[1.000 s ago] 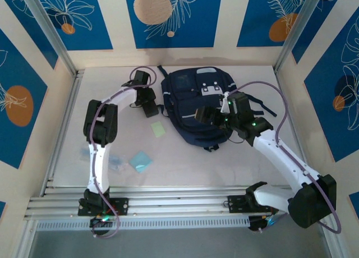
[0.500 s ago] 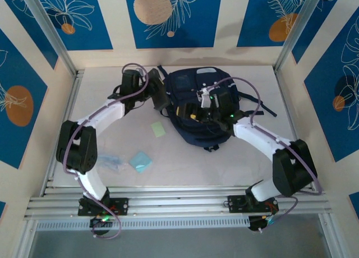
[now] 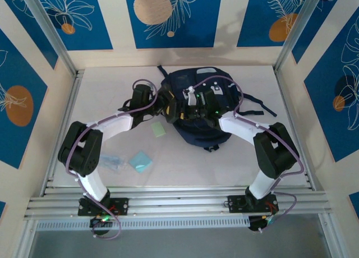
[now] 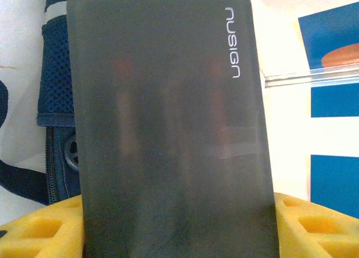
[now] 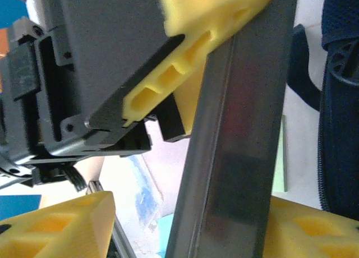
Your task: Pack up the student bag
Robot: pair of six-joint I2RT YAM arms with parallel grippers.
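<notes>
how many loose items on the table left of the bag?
3: pale green note beside the student bag, light blue square nearer the bases, clear packet left of it. Arms may hide more.

The top external camera sits high above and behind the arm bases. It looks down and forward over the whole table (image 3: 185, 168), far enough back to take in both arms. The left wrist camera rides just behind the left gripper (image 4: 176, 224) and faces out along its fingers, very close to a dark case (image 4: 168, 129) ahead. The right wrist camera looks past the right gripper (image 5: 185, 227), equally close. Both wrist views share that case, and all 3 share the student bag (image 3: 196, 132) beyond the grippers.
</notes>
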